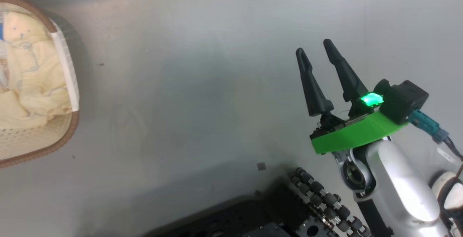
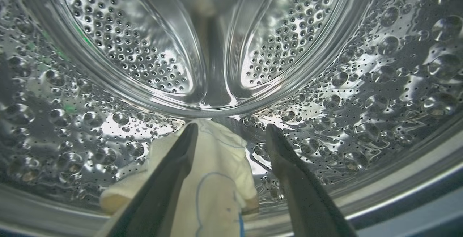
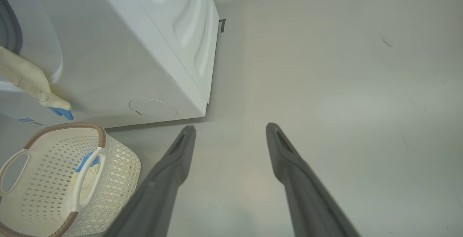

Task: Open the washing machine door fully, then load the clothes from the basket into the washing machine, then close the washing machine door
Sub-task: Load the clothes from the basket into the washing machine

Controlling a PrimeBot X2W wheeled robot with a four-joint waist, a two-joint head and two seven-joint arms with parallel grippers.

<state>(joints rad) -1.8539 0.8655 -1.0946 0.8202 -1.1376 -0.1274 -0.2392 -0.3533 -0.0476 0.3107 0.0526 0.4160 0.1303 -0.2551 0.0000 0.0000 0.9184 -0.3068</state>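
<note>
Left claw [image 2: 232, 126]: stood wide open in the drum [image 2: 126, 49], clothes [image 2: 217, 179] lying under it. Right claw [image 3: 230, 127]: hung wide open over the floor [image 3: 343, 85], well away from the basket [image 3: 119, 164].

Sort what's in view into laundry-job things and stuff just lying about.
Job: washing machine, its steel drum, basket, clothes in the basket, cream garment at the drum's front edge between the open left gripper fingers.
Lying about: small dark scrap on the floor, dark speck nearer the basket.
</note>
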